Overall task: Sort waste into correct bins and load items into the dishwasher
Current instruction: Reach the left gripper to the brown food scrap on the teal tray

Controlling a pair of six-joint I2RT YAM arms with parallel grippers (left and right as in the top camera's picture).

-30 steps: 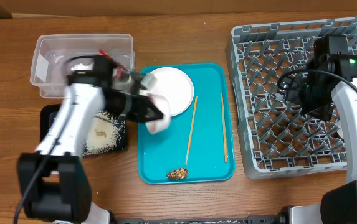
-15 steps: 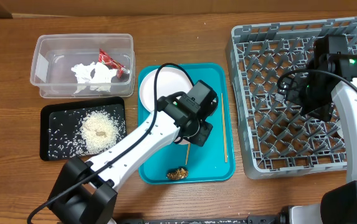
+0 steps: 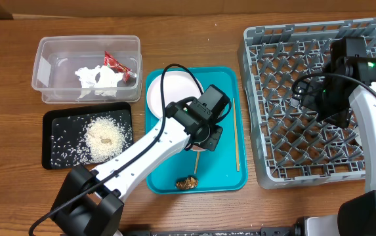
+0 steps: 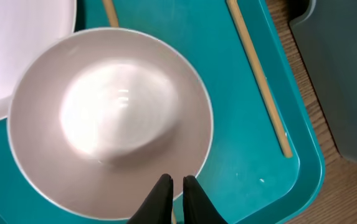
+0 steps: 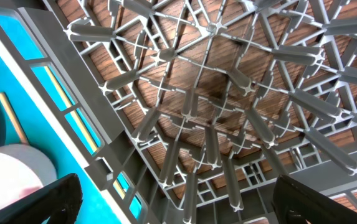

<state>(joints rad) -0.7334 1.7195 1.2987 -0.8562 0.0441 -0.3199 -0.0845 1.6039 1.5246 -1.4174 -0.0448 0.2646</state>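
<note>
My left gripper (image 4: 177,183) is just starting to open around the near rim of a small pale bowl (image 4: 109,118) on the teal serving tray (image 3: 240,183). In the overhead view the left arm hides most of the bowl. The round plate (image 3: 165,88) lies at the tray's back, partly under the arm. Two chopsticks (image 3: 235,134) (image 3: 197,162) and a brown food scrap (image 3: 188,183) lie on the tray. The clear tub (image 3: 50,49) holds the red wrapper (image 3: 117,64) and white tissue (image 3: 96,80). My right gripper (image 5: 184,208) is open and empty over the grey dish rack (image 3: 273,157).
The black tray (image 3: 48,141) in front of the tub holds loose rice (image 3: 105,137). The rack (image 5: 228,93) shows no dishes in it. The right wrist view shows the teal tray's edge (image 5: 16,81) and a chopstick (image 5: 13,121) beside the rack wall.
My left arm swung from over the clear tub to the teal tray, uncovering the wrapper and tissue. In the last half second it only shifted slightly. The right arm has not moved.
</note>
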